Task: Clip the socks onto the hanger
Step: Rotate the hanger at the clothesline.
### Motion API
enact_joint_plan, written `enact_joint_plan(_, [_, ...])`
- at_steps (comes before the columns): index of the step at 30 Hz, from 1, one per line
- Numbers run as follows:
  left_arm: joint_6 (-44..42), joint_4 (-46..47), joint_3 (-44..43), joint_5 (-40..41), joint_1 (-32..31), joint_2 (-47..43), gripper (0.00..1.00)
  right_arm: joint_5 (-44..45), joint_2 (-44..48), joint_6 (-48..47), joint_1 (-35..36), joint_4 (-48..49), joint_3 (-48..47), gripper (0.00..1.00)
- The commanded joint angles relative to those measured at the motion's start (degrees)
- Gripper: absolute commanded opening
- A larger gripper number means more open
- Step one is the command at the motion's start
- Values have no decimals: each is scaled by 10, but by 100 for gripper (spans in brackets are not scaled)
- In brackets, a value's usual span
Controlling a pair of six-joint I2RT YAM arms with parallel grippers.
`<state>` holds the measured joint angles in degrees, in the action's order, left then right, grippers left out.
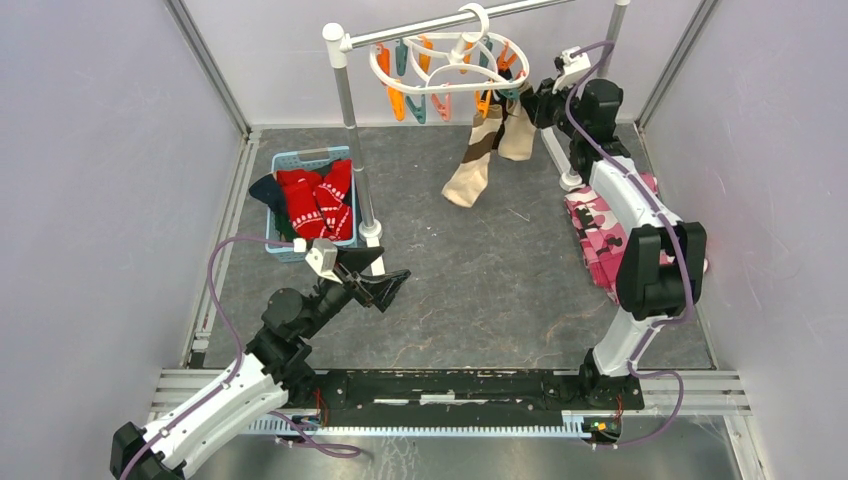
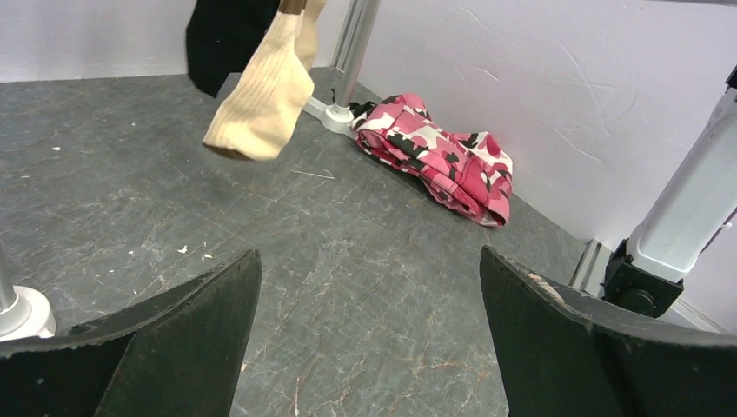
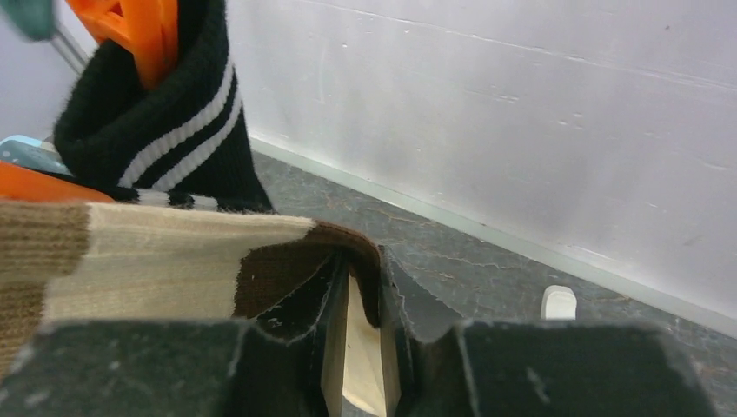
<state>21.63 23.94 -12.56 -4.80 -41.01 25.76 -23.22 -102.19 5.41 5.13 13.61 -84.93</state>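
Saw red socks [image 1: 318,205] with white pattern and a navy sock [image 1: 265,190] in a blue basket [image 1: 300,157] at 9 o'clock; at 1 o'clock, noted a white hanger [image 1: 376,58], orange and teal clips [image 1: 396,100], a beige-brown sock [image 1: 470,178], a black sock [image 3: 165,130] striped white; at 3, pink-white-black camo cloth [image 1: 590,235].

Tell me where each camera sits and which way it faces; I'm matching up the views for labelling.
Top external: above and behind the bases, looking down at the table, hanger and both arms.
Left wrist: low on the left arm, facing across the table to the camouflage cloth; left tool fingers frame it.
Right wrist: at the hanger, facing the wall, beige-brown sock against the right tool.
Shared: top and left wrist both show the hanging beige sock.
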Motion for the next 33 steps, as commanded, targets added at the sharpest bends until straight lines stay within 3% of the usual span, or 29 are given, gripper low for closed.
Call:
enact_joint_plan(1, [21,34,-13,-5,-2,7,100,44,-16,-30,5,-6,-54,19])
enact_joint_plan(5, [25,48,-13,-8,-2,23,100,66,-49,-46,26,-31,-113,13])
enact_joint_plan(21, [32,51,-12,-6,-2,37,100,129,-147,-50,83,-52,-225,13])
enact_joint_plan(28, [32,56,-11,-5,-2,50,100,131,-138,-85,86,-46,-212,23])
enact_joint_plan(33, [29,56,-6,-2,-2,47,100,117,-73,-112,85,-18,-124,34])
